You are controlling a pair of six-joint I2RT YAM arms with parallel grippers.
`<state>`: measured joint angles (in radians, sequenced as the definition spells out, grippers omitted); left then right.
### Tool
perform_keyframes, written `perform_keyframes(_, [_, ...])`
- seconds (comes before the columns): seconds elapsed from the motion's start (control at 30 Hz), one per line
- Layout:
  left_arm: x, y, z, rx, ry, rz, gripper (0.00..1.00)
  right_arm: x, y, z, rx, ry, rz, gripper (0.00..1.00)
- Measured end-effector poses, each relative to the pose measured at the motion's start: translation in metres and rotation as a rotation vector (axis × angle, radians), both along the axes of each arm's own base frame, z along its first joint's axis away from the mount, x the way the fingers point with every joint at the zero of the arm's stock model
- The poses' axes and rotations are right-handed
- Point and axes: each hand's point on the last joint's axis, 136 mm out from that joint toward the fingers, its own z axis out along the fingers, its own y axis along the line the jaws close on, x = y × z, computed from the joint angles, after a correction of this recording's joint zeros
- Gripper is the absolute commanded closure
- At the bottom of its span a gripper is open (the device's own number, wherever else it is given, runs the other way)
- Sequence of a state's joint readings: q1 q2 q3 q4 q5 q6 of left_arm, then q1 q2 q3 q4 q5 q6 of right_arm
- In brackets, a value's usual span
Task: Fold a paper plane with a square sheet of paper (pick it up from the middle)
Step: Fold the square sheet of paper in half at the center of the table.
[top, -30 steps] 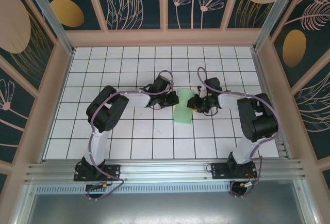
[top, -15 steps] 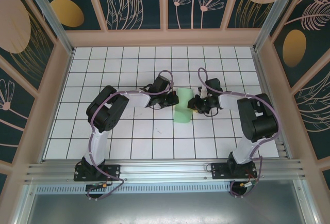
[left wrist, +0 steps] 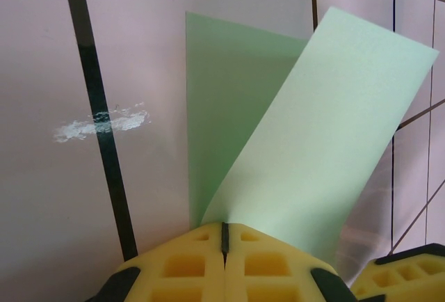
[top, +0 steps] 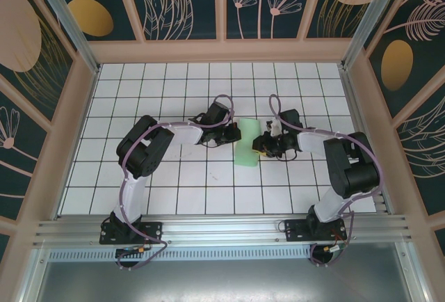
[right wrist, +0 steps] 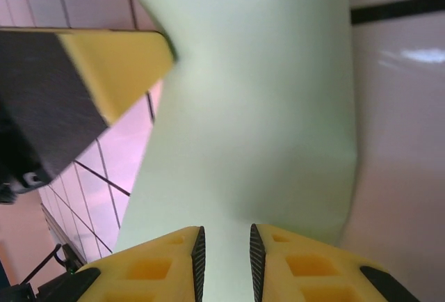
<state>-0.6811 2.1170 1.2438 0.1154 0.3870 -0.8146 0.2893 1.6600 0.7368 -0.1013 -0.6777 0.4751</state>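
Left tool — pads pressed flat together, pinching the square sheet of paper at its 9 o'clock edge. In the left wrist view the seam between the pads shows no gap, and two green layers fan out of it toward 12 and 1 o'clock. Likely reason: the pinch holds a half-made fold, one flap raised off the counter, so the layers cannot slide.

Right tool sits at the sheet's 3 o'clock — jaws a narrow slit apart, not clamped. In the right wrist view the paper runs behind the slit; whether it touches the pads I cannot tell. Judgement: it stands ready to take or crease the opposite edge.

Sheet lies near counter centre, between both tools, partly folded, no plane shape yet.
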Motion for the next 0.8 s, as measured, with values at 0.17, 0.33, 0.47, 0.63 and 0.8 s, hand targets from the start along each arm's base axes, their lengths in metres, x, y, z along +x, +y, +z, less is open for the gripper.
perform_keyframes(0.17, [0.000,0.000,0.000,0.000,0.000,-0.003,0.96,-0.004,-0.003,-0.012,-0.018,0.022,0.007,0.72])
perform_keyframes(0.33, [0.000,0.000,0.000,-0.001,0.000,-0.003,0.96,-0.004,-0.002,-0.011,-0.019,0.018,0.013,0.72])
perform_keyframes(0.47, [0.000,0.000,0.000,0.000,0.000,-0.003,0.96,-0.005,-0.002,-0.001,-0.013,0.006,0.014,0.73])
perform_keyframes(0.63, [0.000,0.000,0.000,-0.001,0.001,-0.003,0.96,-0.006,0.007,0.020,0.031,-0.042,0.041,0.73])
perform_keyframes(0.8, [0.000,-0.001,0.000,-0.001,0.003,-0.004,0.96,-0.016,0.010,0.009,0.026,-0.014,0.052,0.73])
